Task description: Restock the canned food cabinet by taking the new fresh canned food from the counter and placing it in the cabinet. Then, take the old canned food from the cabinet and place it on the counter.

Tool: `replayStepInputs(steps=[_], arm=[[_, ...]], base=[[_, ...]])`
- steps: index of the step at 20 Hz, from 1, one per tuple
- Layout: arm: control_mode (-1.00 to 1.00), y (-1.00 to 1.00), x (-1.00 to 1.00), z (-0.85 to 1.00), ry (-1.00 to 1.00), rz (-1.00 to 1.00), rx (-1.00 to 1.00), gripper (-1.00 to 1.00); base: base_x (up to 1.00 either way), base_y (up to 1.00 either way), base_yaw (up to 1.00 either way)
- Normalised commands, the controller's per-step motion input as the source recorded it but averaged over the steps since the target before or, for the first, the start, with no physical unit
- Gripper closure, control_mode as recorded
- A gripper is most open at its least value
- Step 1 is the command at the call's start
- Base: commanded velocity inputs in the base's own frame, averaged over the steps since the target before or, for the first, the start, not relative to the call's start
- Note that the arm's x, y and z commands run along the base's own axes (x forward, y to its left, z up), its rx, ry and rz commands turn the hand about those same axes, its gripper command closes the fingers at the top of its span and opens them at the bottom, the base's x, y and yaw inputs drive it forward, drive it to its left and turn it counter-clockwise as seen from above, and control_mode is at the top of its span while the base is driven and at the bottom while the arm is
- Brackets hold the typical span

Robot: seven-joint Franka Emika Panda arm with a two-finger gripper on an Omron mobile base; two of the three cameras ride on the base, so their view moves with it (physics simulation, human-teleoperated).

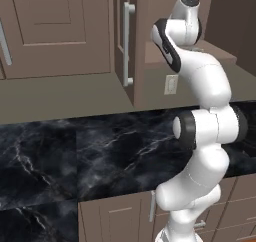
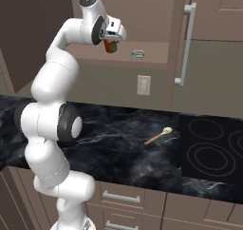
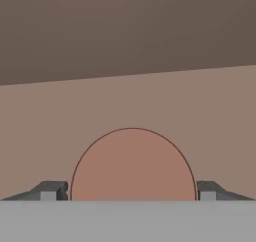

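My gripper [image 2: 112, 41] is shut on the red-orange can [image 2: 110, 47], which it holds low over the left part of the tan shelf [image 2: 152, 48] inside the open brown wall cabinet [image 2: 142, 5]. In the hand view the can's round end [image 3: 132, 166] sits between the two dark fingertips [image 3: 52, 190], with the shelf [image 3: 150, 101] beyond it. The small grey-silver can [image 2: 138, 53] stands on the same shelf, a short way right of the red one. Below lies the black marble counter [image 2: 118, 143], also seen from the left [image 1: 100, 146].
The cabinet's open door with its silver bar handle [image 2: 189, 43] stands to the right of the shelf; from the left this handle [image 1: 127, 43] is near the middle. A wooden spoon [image 2: 159, 136] lies on the counter beside a black cooktop [image 2: 213, 153]. A wall outlet [image 2: 144, 85] sits under the shelf.
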Motion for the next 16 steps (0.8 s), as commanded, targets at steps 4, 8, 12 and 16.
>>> replayStepInputs(steps=[4, 8, 12, 16], arm=[[-1.0, 0.0, 0.0, 0.0, -0.13, 0.0, 0.0, -1.0], [-1.0, 0.0, -0.01, 0.01, -0.26, 0.0, 0.0, -1.0], [-1.0, -0.27, -0.74, 0.02, -0.38, 0.0, 0.0, -1.0], [-1.0, -0.83, -1.0, 0.06, -0.13, -0.13, 0.04, -1.0]], base=[[0.0, 0.0, 0.0], [0.0, 0.0, 0.0], [0.0, 0.0, 0.0], [0.0, 0.0, 0.0]])
